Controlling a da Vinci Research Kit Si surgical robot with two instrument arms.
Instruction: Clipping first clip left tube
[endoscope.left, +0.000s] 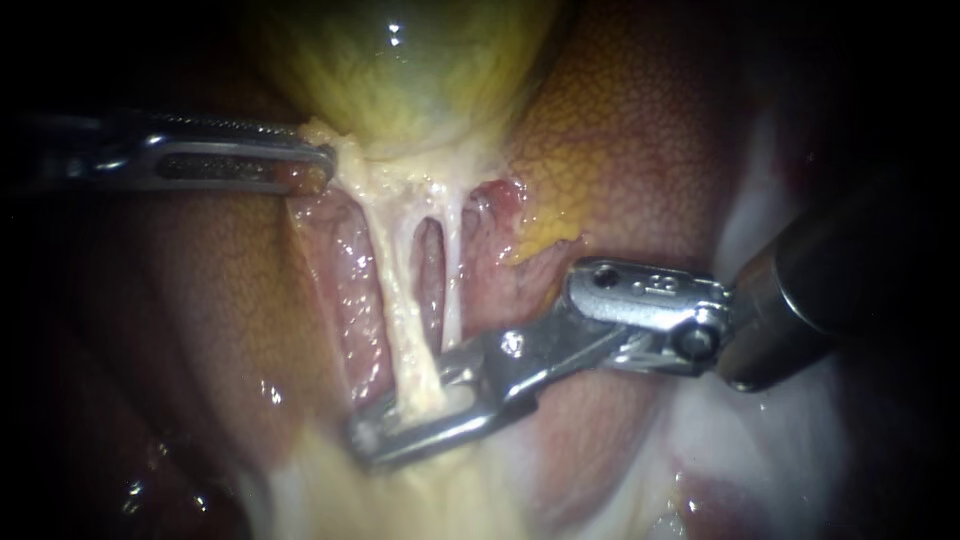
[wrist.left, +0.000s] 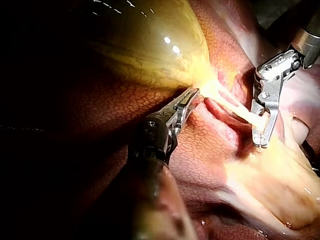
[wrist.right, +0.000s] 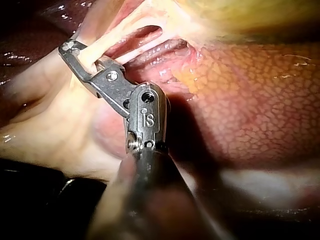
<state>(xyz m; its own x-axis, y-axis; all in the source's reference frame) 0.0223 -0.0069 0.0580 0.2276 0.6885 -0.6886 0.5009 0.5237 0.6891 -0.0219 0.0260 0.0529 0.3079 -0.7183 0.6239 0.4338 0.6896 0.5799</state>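
Note:
The yellow-green gallbladder hangs at the top, with two pale tubes running down from its neck. The left tube is thick and the right tube is thin. My left instrument comes in from the left, its toothed jaws shut on pale tissue at the gallbladder's neck and holding it taut. My right instrument comes in from the right. Its jaws straddle the lower end of the left tube and are shut on it from both sides. The wrist views also show this right instrument on the tube, and the left instrument at the neck.
Mottled red-brown liver lies right of the tubes and liver to their left. A strip of yellow fat edges the liver by the right tube. Pale fatty tissue spreads below the right instrument's jaws.

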